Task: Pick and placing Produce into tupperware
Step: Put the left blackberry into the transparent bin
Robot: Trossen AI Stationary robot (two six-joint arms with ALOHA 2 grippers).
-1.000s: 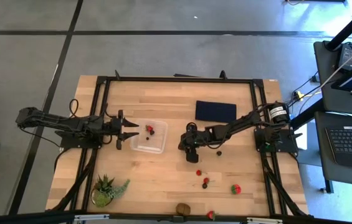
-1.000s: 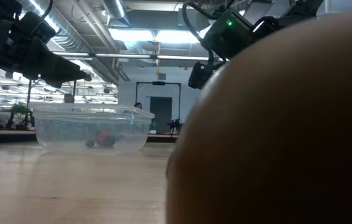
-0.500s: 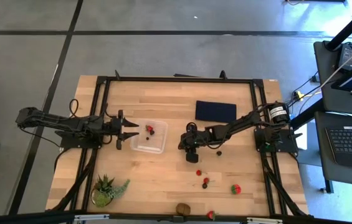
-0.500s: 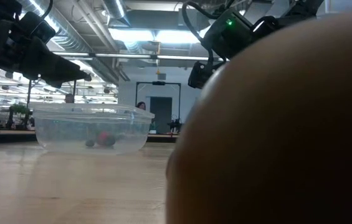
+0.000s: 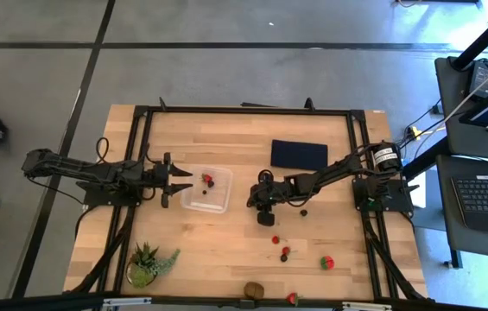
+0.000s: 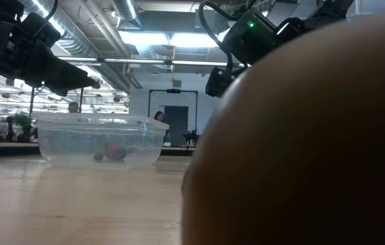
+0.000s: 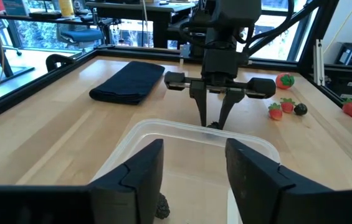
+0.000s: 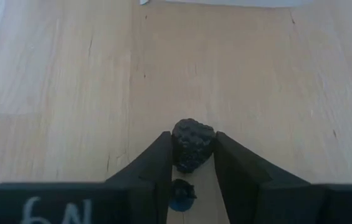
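Small bumpy dark berry (image 8: 192, 144) pinched between right gripper (image 5: 261, 200) fingers, at three o'clock of the clear squarish plastic tupperware (image 5: 205, 199) on the wooden desk (image 5: 226, 250).
Probably light, soft, bruisable; best held gently across its middle. Left gripper (image 5: 179, 180) fingers spread, grasping nothing, at nine o'clock rim.

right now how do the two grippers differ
The right gripper is shut on a dark bumpy berry, while the left gripper is open and empty. The right gripper points down at the bare table beside the tupperware; the left gripper reaches level over the tupperware's rim. Both are dark two-finger grippers near the tupperware.
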